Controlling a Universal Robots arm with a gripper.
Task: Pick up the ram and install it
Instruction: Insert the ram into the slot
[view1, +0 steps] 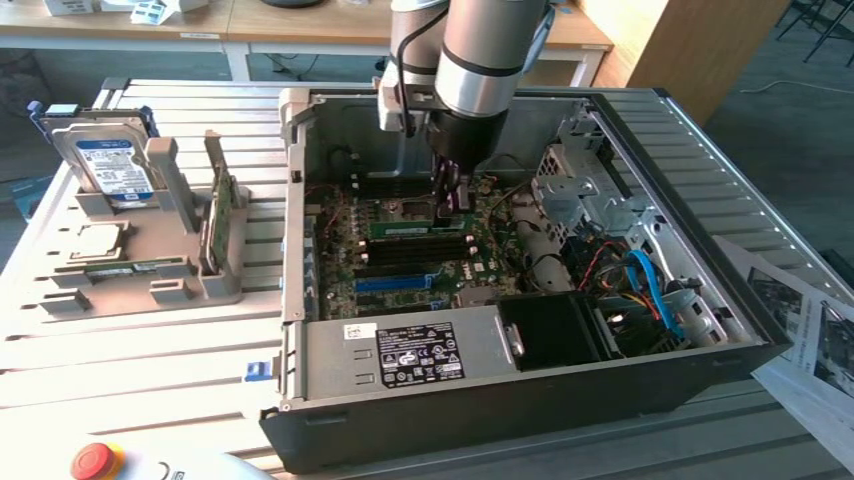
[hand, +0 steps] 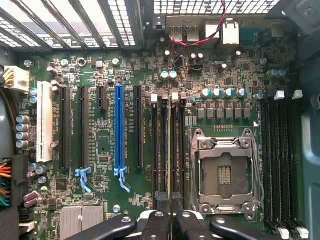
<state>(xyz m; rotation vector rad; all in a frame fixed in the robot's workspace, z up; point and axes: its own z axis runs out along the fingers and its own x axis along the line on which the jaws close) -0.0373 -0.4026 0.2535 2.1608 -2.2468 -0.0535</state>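
Ram (hand: 170, 145): judged light, stiff and fragile; best taken by its long top edge. Gripper (view1: 451, 200), upper centre of the exterior view, grips it closed over the memory slots (hand: 161, 150).

Exterior obliquely above case (view1: 534, 410); wrist close over motherboard (hand: 150, 65)

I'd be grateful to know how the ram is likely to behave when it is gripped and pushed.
The ram, a thin board seen edge-on, is probably stiff lengthwise but might flex or crack if pushed off-square. It looks light for its size, so the gripper, shut on its narrow edge, likely carries it easily, though so slim a grip could let it tilt.
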